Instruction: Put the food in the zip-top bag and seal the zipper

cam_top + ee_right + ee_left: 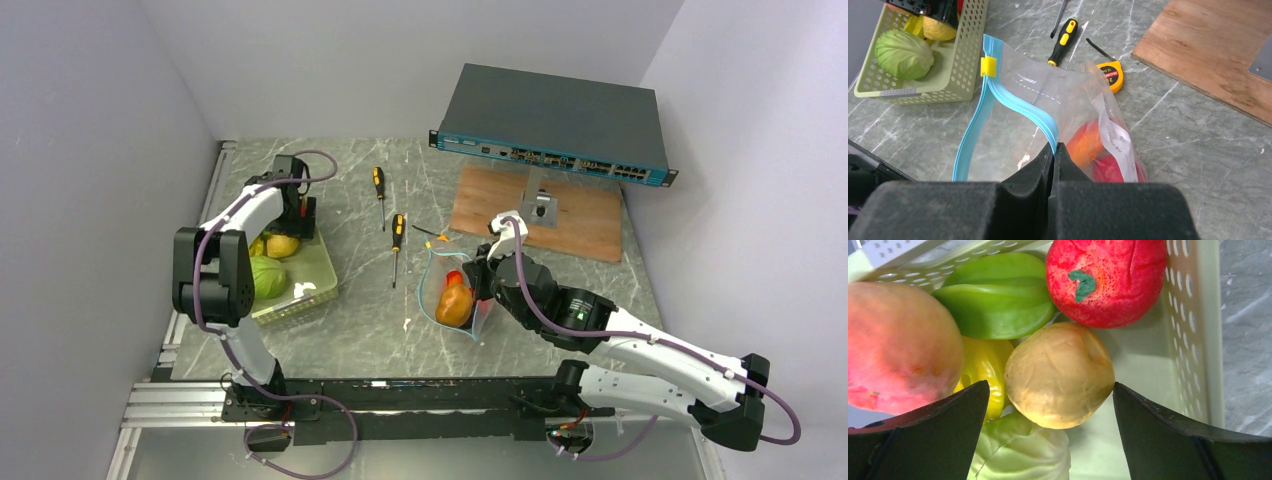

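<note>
Left gripper (1050,386) hangs open astride the tan fruit (1060,375) in the tray (1198,340): go lower, centre on it, then close gently. Right gripper (1054,150) is pinched on the bag (1038,95) at the zipper (968,145), propping the mouth open. Seemingly two fruits (1088,142) already sit inside, on the tabletop (1173,140).

— What do we have around the jaws?
— A grey, white-veined counter (360,330) beneath them. A plain pale wall (90,150) stands outside the left jaws, a second wall (750,150) outside the right jaws, and a back wall (400,60) beyond both.
— And the light?
— Soft and even, we find. Just past the right jaws, a wooden board (590,225) lies flat.
</note>
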Robot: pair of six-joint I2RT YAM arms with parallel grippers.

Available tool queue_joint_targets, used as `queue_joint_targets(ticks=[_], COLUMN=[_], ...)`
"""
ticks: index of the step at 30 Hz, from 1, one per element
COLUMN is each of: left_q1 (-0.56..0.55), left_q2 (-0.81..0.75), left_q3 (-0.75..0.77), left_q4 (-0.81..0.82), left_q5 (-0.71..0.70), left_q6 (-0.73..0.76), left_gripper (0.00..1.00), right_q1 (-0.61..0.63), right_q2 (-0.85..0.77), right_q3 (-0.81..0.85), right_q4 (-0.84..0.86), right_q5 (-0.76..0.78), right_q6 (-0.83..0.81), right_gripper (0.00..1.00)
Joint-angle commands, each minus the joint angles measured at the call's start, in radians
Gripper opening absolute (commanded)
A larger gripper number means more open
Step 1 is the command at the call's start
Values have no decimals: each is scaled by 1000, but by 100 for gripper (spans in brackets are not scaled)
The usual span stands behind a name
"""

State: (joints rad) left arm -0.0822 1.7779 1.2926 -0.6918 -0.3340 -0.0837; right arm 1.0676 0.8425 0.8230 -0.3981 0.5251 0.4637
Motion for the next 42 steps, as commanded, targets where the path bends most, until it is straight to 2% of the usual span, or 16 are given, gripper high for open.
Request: queue_joint_targets(ticks=[1,7,16,26,32,38,42], left_q1=[17,25,24,16,-35,-44,-47], left_q2=[30,70,14,-116,-213,-350,-485], left_q3=[50,81,61,1,-23,-77,-159], left_q4=[22,-16,-31,-46,-71,-78,-30], left_q5=[28,35,55,108,145,315,522], left_q6=[27,17,-4,-54,-82,-114,-149], left_gripper=[97,90,76,61,57,54,54], right_q1=[4,3,2,3,3,3,3], right_q2=[-16,-33,-41,-69,-109,-128,-131], right_q3=[2,1,1,16,35,89,119], right_q4=[21,6,-2,-41,-100,-197,-251], right_q5=[26,27,31,107,170,220,248], right_q6=[-5,3,9,10,12,13,4], right_gripper=[0,0,0,0,0,0,0])
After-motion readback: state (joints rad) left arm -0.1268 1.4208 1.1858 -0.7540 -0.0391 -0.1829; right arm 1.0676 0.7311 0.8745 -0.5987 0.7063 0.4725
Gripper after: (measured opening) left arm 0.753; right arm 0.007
